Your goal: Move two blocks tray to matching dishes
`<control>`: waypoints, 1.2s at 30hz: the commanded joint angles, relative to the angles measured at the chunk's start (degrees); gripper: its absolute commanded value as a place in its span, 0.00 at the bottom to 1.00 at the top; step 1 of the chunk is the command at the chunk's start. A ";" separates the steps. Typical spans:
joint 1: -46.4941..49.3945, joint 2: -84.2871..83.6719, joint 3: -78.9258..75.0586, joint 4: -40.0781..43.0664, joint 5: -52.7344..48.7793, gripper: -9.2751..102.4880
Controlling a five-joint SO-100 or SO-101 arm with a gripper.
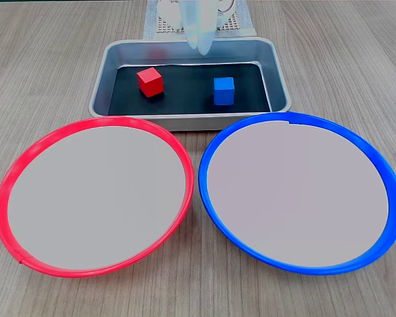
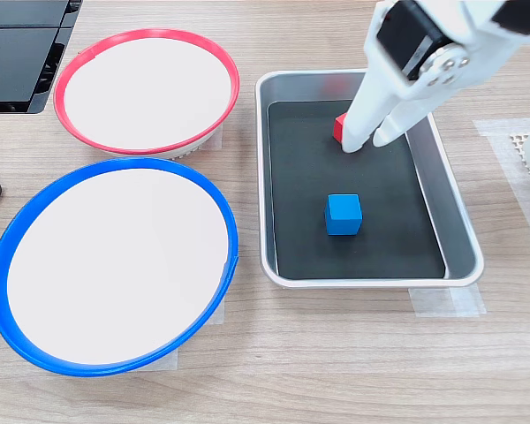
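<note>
The pincer (image 2: pixel 365 141) hangs over the tray (image 2: pixel 459 231), slightly parted and holding nothing. Its tips seem just beside the red block (image 2: pixel 340 127). The blue block (image 2: pixel 344 215) sits apart.

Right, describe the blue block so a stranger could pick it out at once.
Find the silver tray with the black floor, beside the two big round dishes. Two small cubes sit inside it, apart from each other. The blue block is the bright blue one, standing clear of the white pincer, unlike the red block.

Claw (image 2: pixel 366 143) hides most of red block (image 2: pixel 339 126) — arm cropped, blurred.
</note>
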 commanded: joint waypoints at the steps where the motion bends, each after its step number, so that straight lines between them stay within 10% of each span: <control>1: -2.55 -6.68 -5.54 -0.35 1.76 0.27; 15: -6.59 -25.75 -10.63 1.67 2.81 0.28; 27: -6.77 -25.84 -13.01 2.11 2.90 0.08; 36: -10.20 -34.01 -47.02 14.77 8.70 0.08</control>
